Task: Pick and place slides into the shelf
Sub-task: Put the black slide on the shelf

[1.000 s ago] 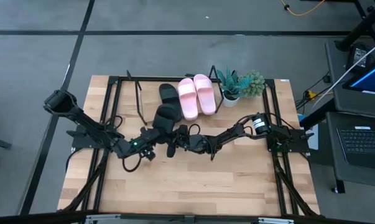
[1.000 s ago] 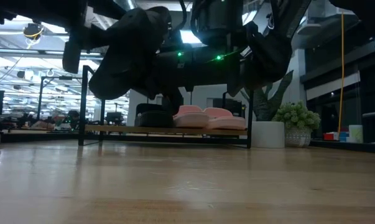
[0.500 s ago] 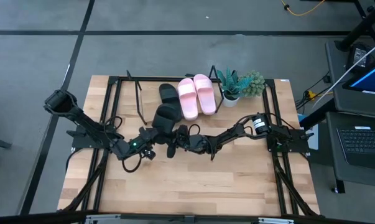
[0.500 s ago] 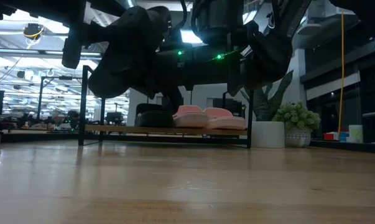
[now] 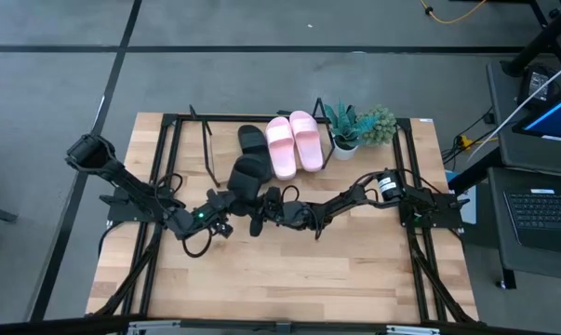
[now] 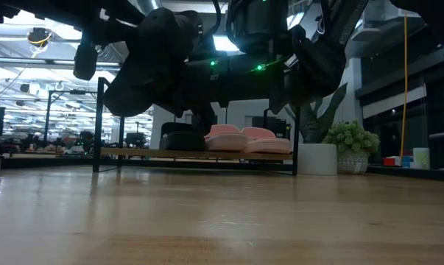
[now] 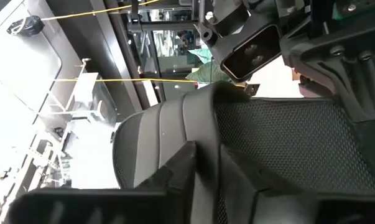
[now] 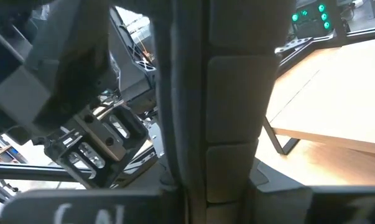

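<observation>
**Slide held between two grippers above the table, in front of the shelf**

Slide, black point(image 5: 246, 178), raised clear of the tabletop point(image 5: 289, 270) and gripped from both sides. The left gripper point(image 5: 226, 202) is clamped on the slide's strap; in the left wrist view its fingers point(image 7: 193, 180) close at the strap's edge. The right gripper point(image 5: 266, 207) pinches the same black slide edge-on, one finger point(image 8: 237, 124) pressed flat against the sole.

Behind the held slide stands the shelf point(image 5: 208, 149), a level board in a black wire frame. On the shelf lie a second black slide point(image 5: 252, 140) and, beside it, two pink slides point(image 5: 294, 142) side by side. Just beside the shelf's pink-slide end stand potted plants point(image 5: 359, 127). Off the table on that same side sits a laptop point(image 5: 540, 209).

No readable writing or brand shows on any item.
</observation>
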Robot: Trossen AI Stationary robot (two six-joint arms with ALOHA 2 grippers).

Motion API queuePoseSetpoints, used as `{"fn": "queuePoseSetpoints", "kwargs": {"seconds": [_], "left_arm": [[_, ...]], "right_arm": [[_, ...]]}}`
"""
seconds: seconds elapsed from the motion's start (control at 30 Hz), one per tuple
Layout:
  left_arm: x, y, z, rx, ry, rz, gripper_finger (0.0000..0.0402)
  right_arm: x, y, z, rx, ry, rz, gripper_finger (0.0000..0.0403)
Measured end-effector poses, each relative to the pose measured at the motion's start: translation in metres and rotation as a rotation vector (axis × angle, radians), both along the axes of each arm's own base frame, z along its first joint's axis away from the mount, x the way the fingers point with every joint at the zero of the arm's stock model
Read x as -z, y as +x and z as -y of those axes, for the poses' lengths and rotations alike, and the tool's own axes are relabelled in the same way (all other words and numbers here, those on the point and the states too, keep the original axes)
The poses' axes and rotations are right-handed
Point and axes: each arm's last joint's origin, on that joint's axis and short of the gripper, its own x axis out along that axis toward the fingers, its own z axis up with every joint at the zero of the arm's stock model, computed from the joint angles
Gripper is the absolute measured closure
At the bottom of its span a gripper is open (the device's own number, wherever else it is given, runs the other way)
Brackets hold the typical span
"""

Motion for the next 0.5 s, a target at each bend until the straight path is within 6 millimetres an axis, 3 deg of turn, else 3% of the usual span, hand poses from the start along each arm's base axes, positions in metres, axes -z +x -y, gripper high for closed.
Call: {"fn": "queuePoseSetpoints", "kwargs": {"seconds": [0.2, 0.5], "left_arm": [[-0.0002, 0.0, 0.0, 0.0, -0.008, 0.007, 0.039], [-0.0004, -0.0001, 0.0, -0.004, -0.048, 0.041, 0.0398]], "right_arm": [[0.0, 0.0, 0.0, 0.001, 0.0, 0.0, 0.0335], [0.0002, 0.0004, -0.0012, -0.048, -0.046, -0.015, 0.0335]]}}
